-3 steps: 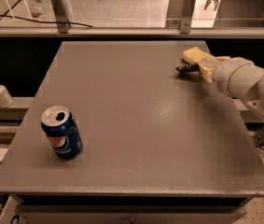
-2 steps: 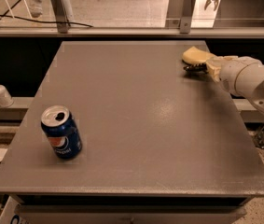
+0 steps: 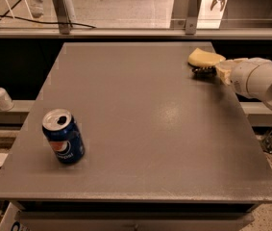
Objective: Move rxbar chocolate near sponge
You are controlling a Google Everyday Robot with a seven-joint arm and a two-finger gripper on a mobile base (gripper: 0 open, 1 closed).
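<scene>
The pale yellow sponge [image 3: 204, 57] lies at the far right corner of the grey table [image 3: 140, 129]. The rxbar chocolate [image 3: 201, 71], a small dark bar, sits just in front of the sponge and touches its near edge. My gripper [image 3: 217, 71] comes in from the right at table height, its cream fingers opening at the bar's right end. The white arm [image 3: 260, 78] behind it hides the rest of the hand.
A blue Pepsi can [image 3: 63, 136] stands upright near the table's front left. A white pump bottle [image 3: 0, 95] stands on a ledge left of the table. A metal rail and posts [image 3: 126, 32] run behind the far edge.
My gripper has drawn back to the right, and the rxbar chocolate has moved right with it, staying in front of the sponge. The can has not moved.
</scene>
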